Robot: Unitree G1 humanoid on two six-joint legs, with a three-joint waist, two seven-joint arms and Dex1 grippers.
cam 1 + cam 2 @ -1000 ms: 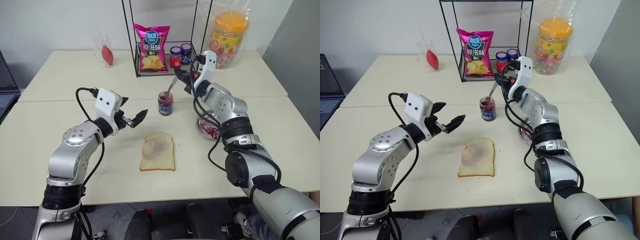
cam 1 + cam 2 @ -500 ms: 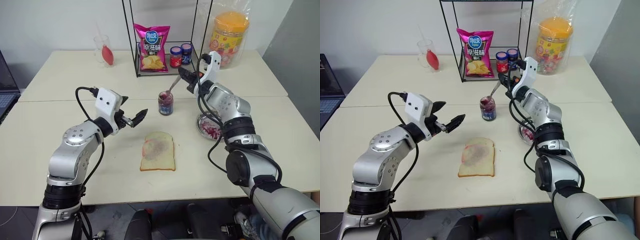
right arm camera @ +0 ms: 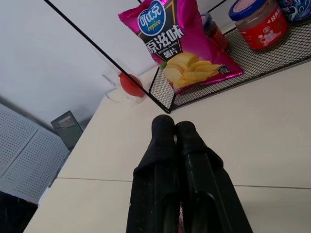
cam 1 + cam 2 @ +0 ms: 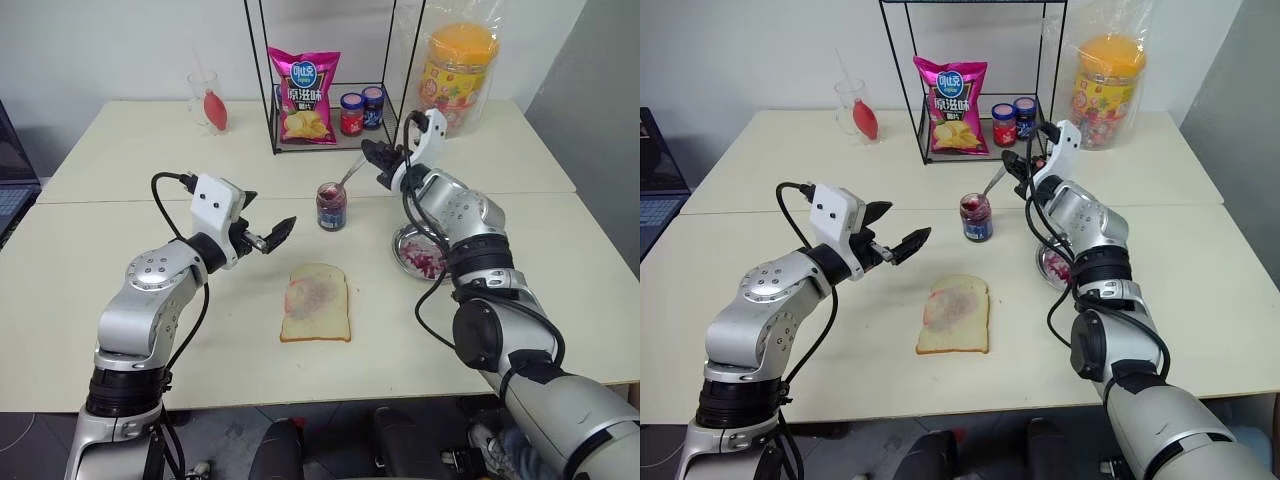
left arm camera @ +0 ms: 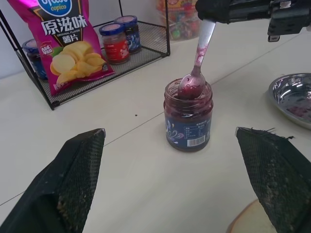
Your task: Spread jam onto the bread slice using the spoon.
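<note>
A small glass jar of dark jam [image 4: 331,206] stands at the table's middle. The silver spoon [image 5: 199,53] leans up out of it, its bowl at the jar's mouth and smeared with jam. My right gripper [image 4: 374,155] is shut on the spoon's handle just right of and above the jar. The bread slice [image 4: 316,302] lies flat in front of the jar with a pinkish smear in its centre. Left of the bread and above the table, my left gripper [image 4: 265,216] hovers open and empty, pointing toward the jar.
Behind the jar, a black wire rack [image 4: 325,140] holds a chips bag [image 4: 303,82] and several lidded jars [image 4: 361,109]. A round metal dish [image 4: 420,252] sits right of the bread. A candy tub [image 4: 458,65] and a glass cup [image 4: 207,100] stand at the back.
My right wrist has rolled while still holding the spoon, whose bowl stays at the jar. The left arm has not moved.
</note>
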